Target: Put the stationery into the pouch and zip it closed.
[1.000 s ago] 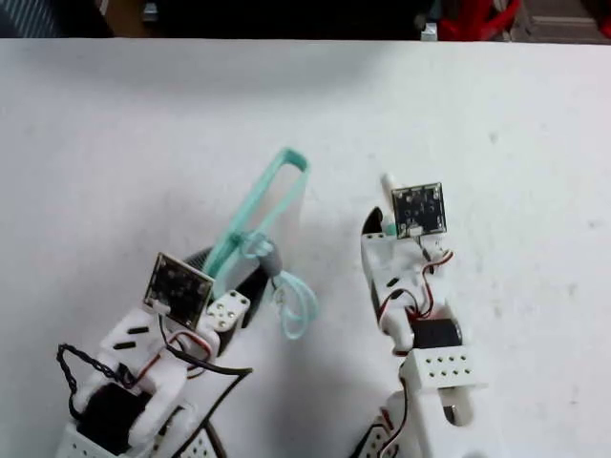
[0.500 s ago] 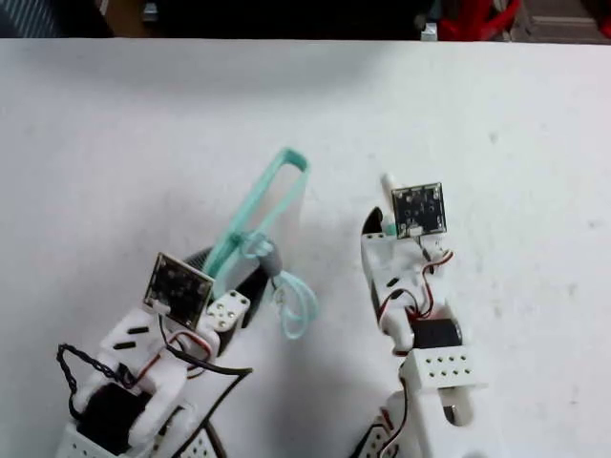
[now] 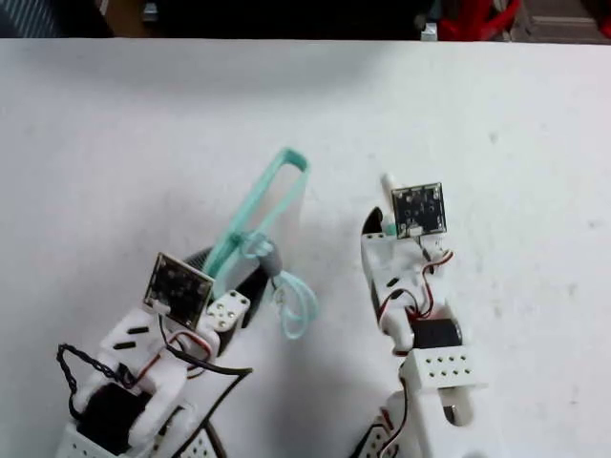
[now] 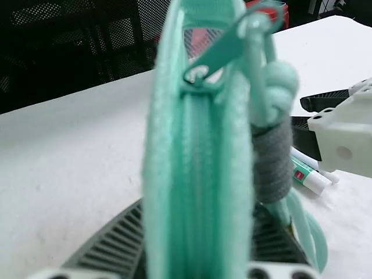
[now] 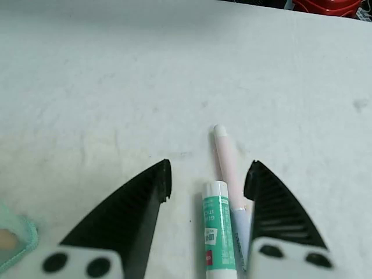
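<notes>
The teal pouch stands on its edge on the white table, and my left gripper is shut on its near end. In the left wrist view the pouch runs up between the jaws, with its zipper pull near the far end. A grey-sleeved teal cord hangs beside it. My right gripper is open, low over the table, its fingers on either side of a glue stick with a green label and a pale pink pen. The pink pen's tip pokes out beyond that gripper.
The right arm's white gripper body and the glue stick and pen lie close beside the pouch. Open table stretches to the far side and the right. Dark and red clutter sits beyond the far edge.
</notes>
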Robot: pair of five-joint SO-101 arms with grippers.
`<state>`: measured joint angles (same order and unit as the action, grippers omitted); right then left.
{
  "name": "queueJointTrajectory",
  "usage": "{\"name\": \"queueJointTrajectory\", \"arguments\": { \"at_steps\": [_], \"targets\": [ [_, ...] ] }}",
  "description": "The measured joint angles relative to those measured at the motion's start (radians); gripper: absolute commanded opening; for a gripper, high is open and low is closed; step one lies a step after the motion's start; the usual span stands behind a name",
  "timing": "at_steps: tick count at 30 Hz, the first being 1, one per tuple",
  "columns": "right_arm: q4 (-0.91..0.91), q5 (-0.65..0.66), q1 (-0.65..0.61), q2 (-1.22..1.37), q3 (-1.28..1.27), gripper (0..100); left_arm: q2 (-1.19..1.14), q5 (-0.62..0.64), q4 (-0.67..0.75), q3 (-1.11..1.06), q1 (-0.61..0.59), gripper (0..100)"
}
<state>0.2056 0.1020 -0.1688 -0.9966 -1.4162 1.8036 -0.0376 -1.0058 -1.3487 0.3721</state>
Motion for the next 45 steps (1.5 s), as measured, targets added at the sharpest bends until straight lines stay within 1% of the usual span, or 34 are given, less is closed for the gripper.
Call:
{"name": "queueJointTrajectory", "arguments": {
  "at_steps": [3, 4, 8, 10, 12, 17, 20, 41, 43, 45],
  "targets": [
    [0.000, 0.000, 0.000, 0.000, 0.000, 20.2, 0.000, 0.000, 0.000, 0.000, 0.000, 16],
    [0.000, 0.000, 0.000, 0.000, 0.000, 18.3, 0.000, 0.000, 0.000, 0.000, 0.000, 16],
    [0.000, 0.000, 0.000, 0.000, 0.000, 5.0, 0.000, 0.000, 0.000, 0.000, 0.000, 16],
    [0.000, 0.000, 0.000, 0.000, 0.000, 1.6, 0.000, 0.000, 0.000, 0.000, 0.000, 16],
    [0.000, 0.000, 0.000, 0.000, 0.000, 2.7, 0.000, 0.000, 0.000, 0.000, 0.000, 16],
    [0.000, 0.000, 0.000, 0.000, 0.000, 10.1, 0.000, 0.000, 0.000, 0.000, 0.000, 16],
    [0.000, 0.000, 0.000, 0.000, 0.000, 12.2, 0.000, 0.000, 0.000, 0.000, 0.000, 16],
    [0.000, 0.000, 0.000, 0.000, 0.000, 12.8, 0.000, 0.000, 0.000, 0.000, 0.000, 16],
    [0.000, 0.000, 0.000, 0.000, 0.000, 15.2, 0.000, 0.000, 0.000, 0.000, 0.000, 16],
    [0.000, 0.000, 0.000, 0.000, 0.000, 20.4, 0.000, 0.000, 0.000, 0.000, 0.000, 16]
  ]
}}
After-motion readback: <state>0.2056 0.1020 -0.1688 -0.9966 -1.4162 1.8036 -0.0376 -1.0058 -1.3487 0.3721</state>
